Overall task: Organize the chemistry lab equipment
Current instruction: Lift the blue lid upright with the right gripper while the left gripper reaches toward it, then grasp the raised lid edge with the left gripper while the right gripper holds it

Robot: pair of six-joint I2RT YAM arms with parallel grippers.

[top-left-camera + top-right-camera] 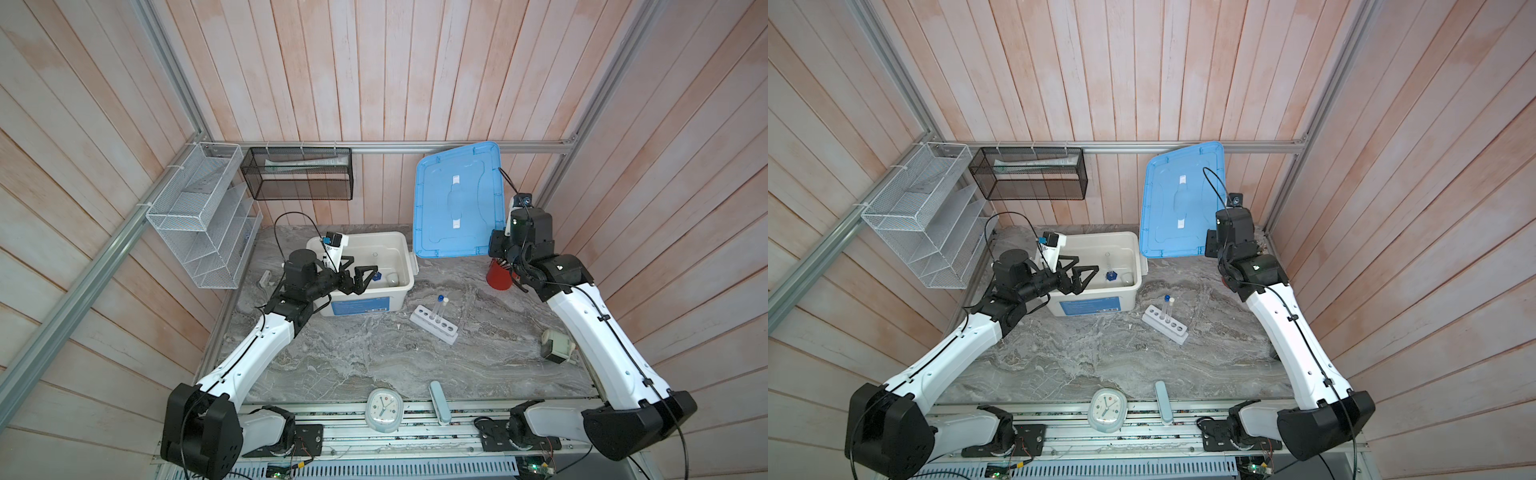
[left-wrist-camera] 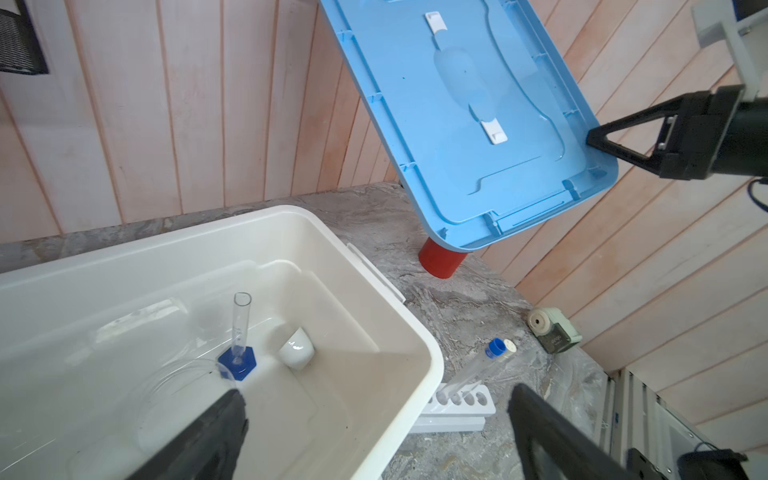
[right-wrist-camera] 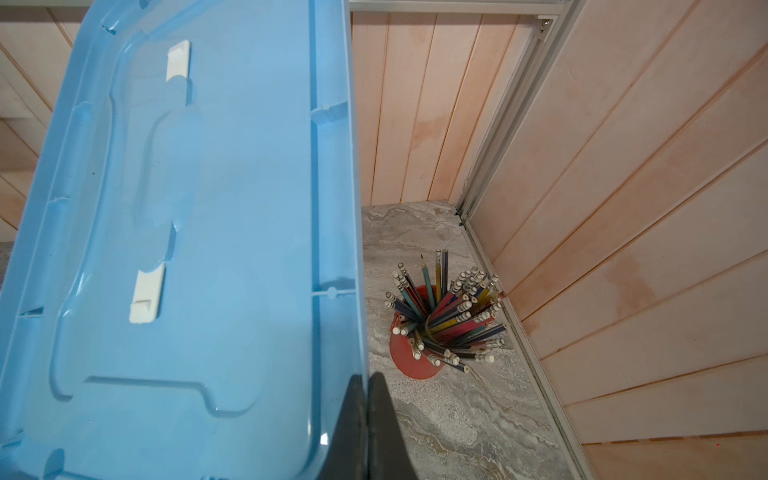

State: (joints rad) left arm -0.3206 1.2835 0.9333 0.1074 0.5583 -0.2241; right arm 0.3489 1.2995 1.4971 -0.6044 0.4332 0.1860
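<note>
My right gripper [image 3: 368, 378] is shut on the rim of the blue lid [image 3: 187, 228], holding it tilted in the air above the red cup; it also shows in a top view [image 1: 496, 245]. My left gripper [image 2: 376, 395] is open and empty over the near side of the white bin [image 2: 415, 332]. In the bin stand a blue-hexagon-based clear vessel [image 2: 237, 361], a small white dish [image 2: 296, 351] and a clear petri dish [image 2: 178, 378]. Right of the bin, the white rack [image 1: 434, 324] holds the blue-capped tube [image 1: 440, 298] and the white-capped tube [image 1: 445, 298].
A red cup of pencils [image 3: 415, 353] stands in the back right corner under the lid. A pencil sharpener [image 1: 557, 345] sits by the right arm. A round clock [image 1: 384, 409] and a pale case [image 1: 438, 401] lie at the front edge. Wire baskets [image 1: 199, 216] hang on the left wall.
</note>
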